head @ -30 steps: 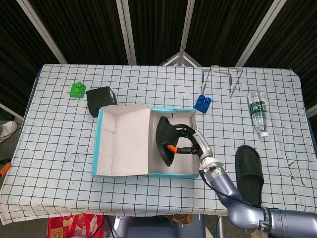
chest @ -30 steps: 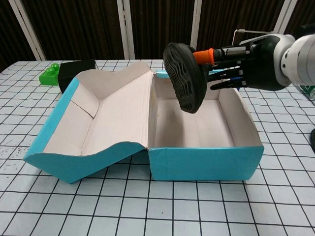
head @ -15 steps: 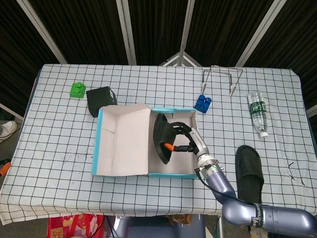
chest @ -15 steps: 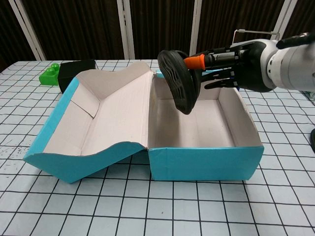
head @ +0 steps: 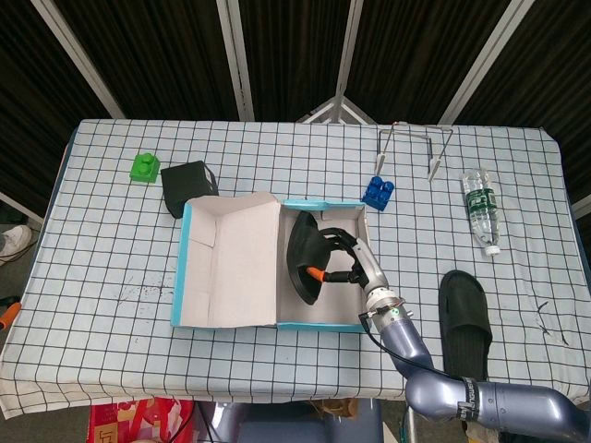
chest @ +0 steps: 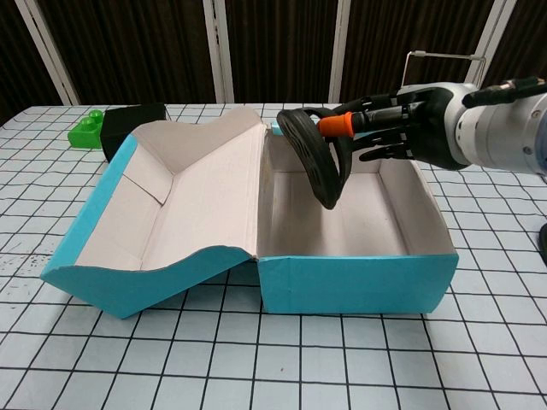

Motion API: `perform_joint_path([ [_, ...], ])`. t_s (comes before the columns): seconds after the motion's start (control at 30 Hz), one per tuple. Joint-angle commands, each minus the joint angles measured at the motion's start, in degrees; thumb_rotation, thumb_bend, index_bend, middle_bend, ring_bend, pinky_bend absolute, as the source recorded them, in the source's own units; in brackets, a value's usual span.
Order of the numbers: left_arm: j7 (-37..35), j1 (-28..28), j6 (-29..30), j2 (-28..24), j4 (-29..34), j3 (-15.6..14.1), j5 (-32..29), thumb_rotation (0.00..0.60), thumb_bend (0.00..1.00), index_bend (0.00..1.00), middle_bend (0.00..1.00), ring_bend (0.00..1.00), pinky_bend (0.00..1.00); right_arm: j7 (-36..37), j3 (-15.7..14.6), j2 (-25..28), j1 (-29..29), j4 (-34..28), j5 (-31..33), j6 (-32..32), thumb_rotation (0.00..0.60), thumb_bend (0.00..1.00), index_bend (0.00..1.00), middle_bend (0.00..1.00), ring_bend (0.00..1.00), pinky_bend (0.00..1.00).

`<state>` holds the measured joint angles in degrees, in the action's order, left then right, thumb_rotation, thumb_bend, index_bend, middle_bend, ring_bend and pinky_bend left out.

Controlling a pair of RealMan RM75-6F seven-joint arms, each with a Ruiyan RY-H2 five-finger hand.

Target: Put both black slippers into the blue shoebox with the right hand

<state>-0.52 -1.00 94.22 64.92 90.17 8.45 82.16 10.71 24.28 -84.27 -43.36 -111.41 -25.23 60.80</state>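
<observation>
A: Chest view first: the right robot hand [chest: 402, 132] comes in from the right of the frame and grips one black slipper [chest: 314, 159] on edge, tilted, above the open compartment of the blue shoebox [chest: 355, 282]. An orange-tipped finger lies across the slipper's strap.

B: Is the slipper touching the box floor?

A: Its lower end dips inside the walls, but I cannot tell whether it touches the bottom.

B: And the other one?

A: In the head view, the second black slipper [head: 464, 325] lies flat on the checkered surface [head: 111, 249] at the lower right of the frame, well apart from the box. The box lid [head: 231, 263] is folded open to the left.

B: Anything else around?

A: A green block [head: 143, 167] and a black pouch [head: 187, 184] at the upper left, a blue block [head: 378, 192] just beyond the box's far right corner, a wire rack [head: 415, 146] behind it, and a water bottle [head: 480, 209] lying at the right.

B: The left robot hand?

A: Only an orange-tipped finger of it shows, at the left edge of the head view.
</observation>
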Motion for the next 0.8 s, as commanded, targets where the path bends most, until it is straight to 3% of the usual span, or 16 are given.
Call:
perform_joint_path([
  [0.03,0.08,-0.02,-0.06,0.01,0.03,-0.03,0.01,0.6,0.04,0.21,0.05,0.0,0.04,-0.53,-0.29,-0.33,0.11,0.34,0.13,0.04,0.6,0.69,0.69,0.43,0.29,0.11],
  [0.8,0.36,-0.02,-0.12,-0.09,0.25,-0.12,-0.03,0.6,0.04,0.21,0.05,0.0,0.04,-4.36,-4.88,-8.52,2.1,8.96,-5.67,1.97,0.6,0.69,0.69,0.43,0.29,0.11],
])
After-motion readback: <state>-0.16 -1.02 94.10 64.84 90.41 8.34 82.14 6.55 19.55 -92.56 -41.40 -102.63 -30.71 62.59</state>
